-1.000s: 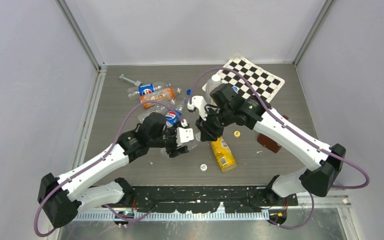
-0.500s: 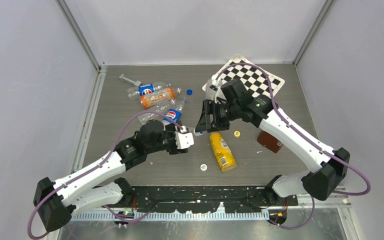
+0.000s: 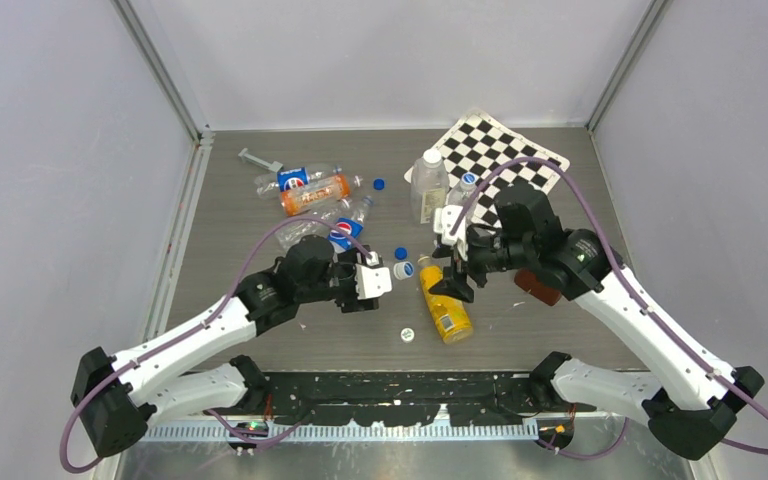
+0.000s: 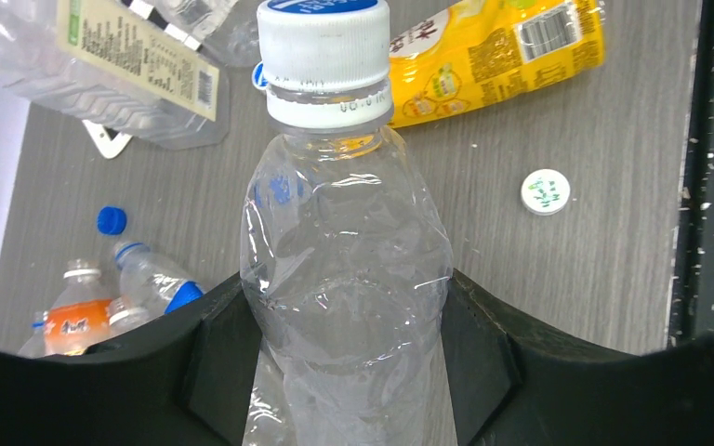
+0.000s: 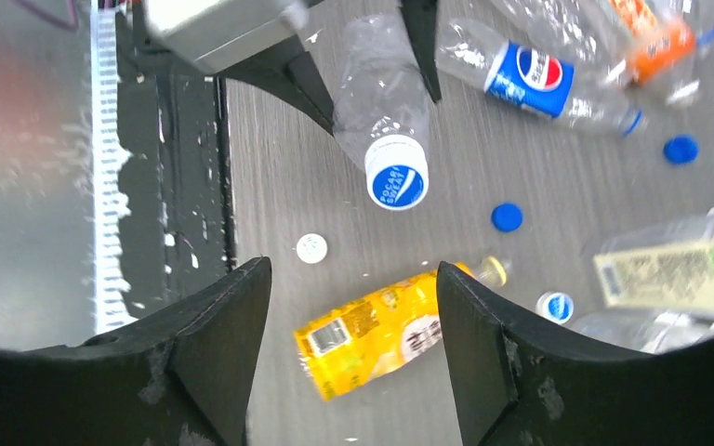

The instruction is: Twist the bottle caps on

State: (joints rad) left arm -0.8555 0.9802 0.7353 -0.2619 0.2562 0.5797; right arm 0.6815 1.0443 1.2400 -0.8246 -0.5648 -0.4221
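Observation:
My left gripper (image 4: 344, 311) is shut on the body of a clear slim bottle (image 4: 344, 232), which is tilted, its neck pointing up and to the right. A white cap with a blue top (image 4: 323, 42) sits on its neck; the same cap (image 3: 402, 270) shows from above. To the right of that cap my right gripper (image 3: 454, 288) hangs open and empty (image 5: 351, 271) over a lying yellow bottle (image 5: 381, 330). A squarish labelled bottle (image 3: 428, 186) stands further back. Loose blue caps (image 3: 400, 254) (image 3: 378, 184) and a white cap (image 3: 407, 335) lie on the table.
Pepsi-labelled bottles (image 3: 295, 178) (image 3: 345, 232) and an orange-labelled bottle (image 3: 315, 193) lie at the back left. A checkerboard sheet (image 3: 508, 152) lies at the back right, a brown object (image 3: 542, 287) beside my right arm. Grey walls close in three sides.
My right gripper has opened, let go of the cap on the held bottle and drawn away to the right, over the yellow bottle. The left gripper keeps its hold.

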